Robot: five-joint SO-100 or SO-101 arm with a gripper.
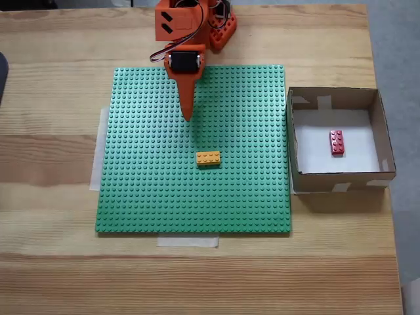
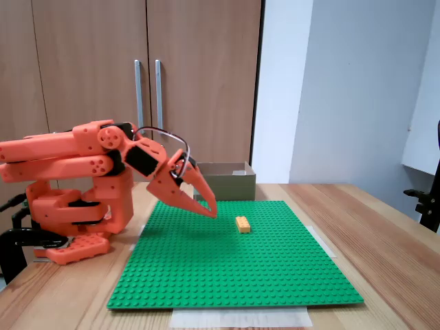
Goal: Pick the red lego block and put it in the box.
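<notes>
We see the red lego block (image 1: 336, 142) already lying on the white floor of the box (image 1: 380, 125), which sits against the right edge of the green baseplate (image 1: 151, 197), so we judge the placing done. The gripper (image 1: 188, 115) hangs empty near the baseplate's far edge, its fingers together, well apart from the yellow-orange brick (image 1: 208, 158). Next we expect only a retreat to rest.
</notes>
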